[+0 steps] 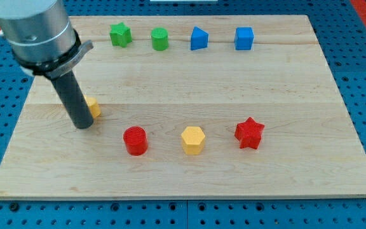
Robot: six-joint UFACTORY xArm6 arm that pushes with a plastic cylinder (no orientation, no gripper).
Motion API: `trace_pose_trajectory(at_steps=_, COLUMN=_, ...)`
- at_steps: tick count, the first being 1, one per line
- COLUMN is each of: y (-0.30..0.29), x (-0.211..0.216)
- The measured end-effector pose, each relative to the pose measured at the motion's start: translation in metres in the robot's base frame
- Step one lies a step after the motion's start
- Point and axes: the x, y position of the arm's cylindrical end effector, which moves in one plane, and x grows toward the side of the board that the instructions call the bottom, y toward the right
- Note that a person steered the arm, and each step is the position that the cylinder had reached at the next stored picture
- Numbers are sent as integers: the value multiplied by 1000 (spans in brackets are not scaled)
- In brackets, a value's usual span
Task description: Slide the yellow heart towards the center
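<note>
Tip [82, 125]: touched the heart's left side, near the counter's [284, 172] left edge.
Heart [94, 107]: yellow, mostly hidden behind the rod.
Claw: none fitted; state couldn't be told.

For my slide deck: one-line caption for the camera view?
My tip sits at the view's left of the partly hidden yellow heart, with the red cylinder and yellow hexagon nearby.

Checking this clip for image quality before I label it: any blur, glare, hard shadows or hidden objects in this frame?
Camera view: lighting even, shadows soft and short; the board shows no strong glare. The arm's grey housing at the view's top left looks slightly soft. My tip and rod hide most of the yellow block, so its shape is unclear. The red star is sharp.
</note>
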Motion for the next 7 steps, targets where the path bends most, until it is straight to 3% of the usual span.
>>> trace_pose_trajectory(at_steps=2, y=-64, x=-13)
trace_pose_trajectory(at_steps=4, y=38, x=-69)
trace_pose_trajectory(at_steps=6, y=33, x=-67)
trace_pose_trajectory(at_steps=7, y=66, x=-67)
